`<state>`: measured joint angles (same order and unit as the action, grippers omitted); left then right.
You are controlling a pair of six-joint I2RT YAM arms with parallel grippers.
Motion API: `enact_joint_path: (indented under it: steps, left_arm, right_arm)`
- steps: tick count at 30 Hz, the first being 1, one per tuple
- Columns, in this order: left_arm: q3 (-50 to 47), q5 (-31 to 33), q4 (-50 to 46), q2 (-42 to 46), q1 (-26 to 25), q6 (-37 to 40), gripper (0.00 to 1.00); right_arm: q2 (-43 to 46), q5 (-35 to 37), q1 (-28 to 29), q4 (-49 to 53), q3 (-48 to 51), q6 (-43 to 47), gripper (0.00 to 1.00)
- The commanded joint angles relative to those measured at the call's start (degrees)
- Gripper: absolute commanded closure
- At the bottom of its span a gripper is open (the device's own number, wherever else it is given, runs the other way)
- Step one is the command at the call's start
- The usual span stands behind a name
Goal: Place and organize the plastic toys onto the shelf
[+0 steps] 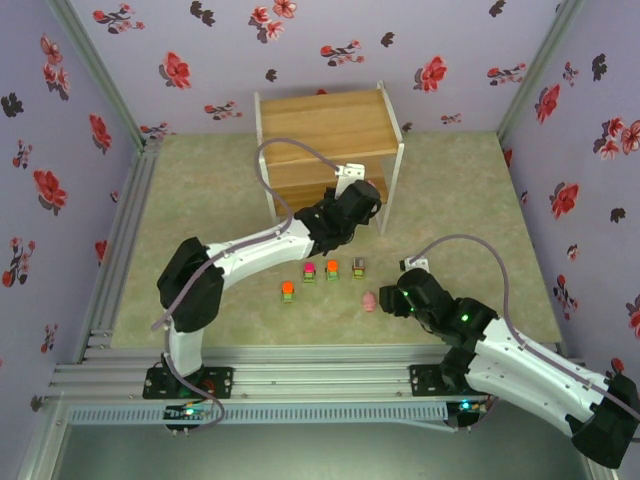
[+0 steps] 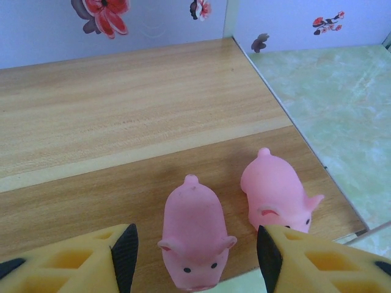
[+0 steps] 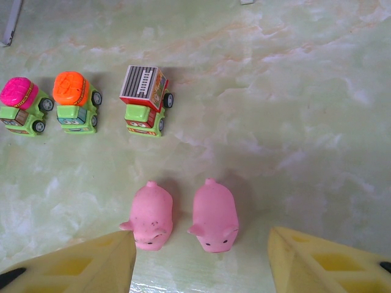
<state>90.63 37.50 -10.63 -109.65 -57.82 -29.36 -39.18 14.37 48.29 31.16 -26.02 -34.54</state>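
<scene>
1. Two pigs are standing side by side on the shelf [image 2: 122, 110], on its darker near board close to the right front corner: the nearer pig [image 2: 195, 235] and the farther pig [image 2: 278, 195].
2. The left gripper [image 2: 197, 259] is hovering over that board with its jaws spread wide and gripping nothing. The nearer pig is sitting between its yellow fingers [image 2: 67, 265], apart from both.
3. The right gripper [image 3: 201, 256] is hanging over the table [image 3: 293, 91], jaws wide open and empty. Two more pigs, the left table pig [image 3: 151, 215] and the right table pig [image 3: 214, 215], are lying just beside each other between its fingers.
4. Beyond them, the magenta-topped truck [image 3: 23, 105], the orange-topped truck [image 3: 76, 102] and the grey-topped truck [image 3: 145, 101] are standing in a row on the table.
5. From above, a second orange truck [image 1: 287, 290] is sitting left of that row, slightly nearer the arms.
</scene>
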Motion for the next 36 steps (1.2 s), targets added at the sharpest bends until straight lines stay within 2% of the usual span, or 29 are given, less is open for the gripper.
enact_joint_path:
  steps: [1,20,36]
  left_arm:
    - [-1.14,1.97,1.12,2.64,-0.6,1.25,0.43]
    - [-10.81,6.05,-1.51,11.62,-6.53,-0.55,0.44]
    - [-24.15,7.33,-2.69,18.44,-12.76,-6.16,0.44]
  right_arm:
    - [0.13,0.88,0.24,0.22,0.48,-0.22,0.4]
    - [0.09,1.8,0.3,1.1,0.27,-1.14,0.41]
    - [1.38,2.15,0.36,5.99,0.48,-6.33,0.49]
